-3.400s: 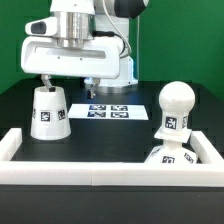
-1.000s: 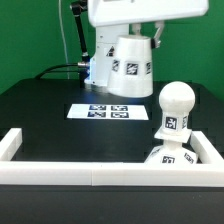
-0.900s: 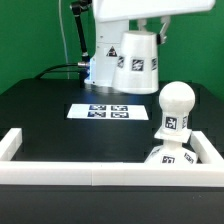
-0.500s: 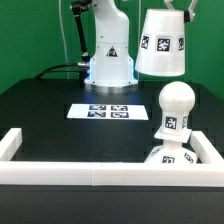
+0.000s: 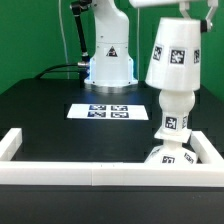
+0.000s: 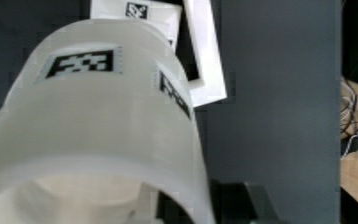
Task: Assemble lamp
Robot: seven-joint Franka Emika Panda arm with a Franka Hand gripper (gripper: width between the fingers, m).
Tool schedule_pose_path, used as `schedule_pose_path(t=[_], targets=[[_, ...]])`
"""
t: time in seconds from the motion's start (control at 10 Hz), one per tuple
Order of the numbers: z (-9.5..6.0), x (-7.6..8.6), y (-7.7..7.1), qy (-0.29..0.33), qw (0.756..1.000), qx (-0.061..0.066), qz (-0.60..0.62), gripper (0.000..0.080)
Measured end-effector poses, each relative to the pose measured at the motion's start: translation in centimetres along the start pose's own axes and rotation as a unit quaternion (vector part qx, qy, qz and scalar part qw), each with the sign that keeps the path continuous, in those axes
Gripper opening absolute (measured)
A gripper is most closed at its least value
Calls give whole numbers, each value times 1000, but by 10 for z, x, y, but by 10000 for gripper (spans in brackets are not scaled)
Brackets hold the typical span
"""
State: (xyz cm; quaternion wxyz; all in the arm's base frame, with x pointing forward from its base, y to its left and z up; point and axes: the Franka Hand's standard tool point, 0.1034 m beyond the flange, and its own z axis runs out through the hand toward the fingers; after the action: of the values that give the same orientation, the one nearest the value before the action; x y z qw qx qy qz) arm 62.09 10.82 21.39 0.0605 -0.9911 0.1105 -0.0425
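Note:
The white cone shade (image 5: pixel 173 55), with square tags, hangs tilted in my gripper (image 5: pixel 190 10) at the exterior view's upper right. Its wide lower rim sits over the top of the ball-shaped bulb (image 5: pixel 172 115), hiding the ball's upper part. The bulb stands on the small tagged base (image 5: pixel 170 156) in the near right corner of the border. Most of the gripper is cut off by the top edge of the frame. In the wrist view the shade (image 6: pixel 105 130) fills most of the picture, with a dark finger (image 6: pixel 247 205) beside it. The bulb is hidden there, but part of the base shows at the top.
The marker board (image 5: pixel 100 110) lies flat mid-table. The long white border (image 5: pixel 60 170) runs along the front and both sides. The robot's pedestal (image 5: pixel 108 65) stands at the back. In the wrist view a white strip (image 6: pixel 202 60) shows past the shade.
The gripper lifted the shade off the table at the exterior view's left, carried it right and up, then lowered it over the bulb's top.

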Motion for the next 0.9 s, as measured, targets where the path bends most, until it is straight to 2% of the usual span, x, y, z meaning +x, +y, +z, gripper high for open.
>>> schedule_pose_path(t=[0.2, 0.6, 0.7, 0.9], targets=[[25, -10, 8, 7, 1000, -6, -3, 44], [24, -9, 8, 6, 1000, -6, -2, 44], [28, -12, 12, 12, 1000, -6, -11, 44], [45, -15, 19, 14, 1000, -12, -9, 44]])
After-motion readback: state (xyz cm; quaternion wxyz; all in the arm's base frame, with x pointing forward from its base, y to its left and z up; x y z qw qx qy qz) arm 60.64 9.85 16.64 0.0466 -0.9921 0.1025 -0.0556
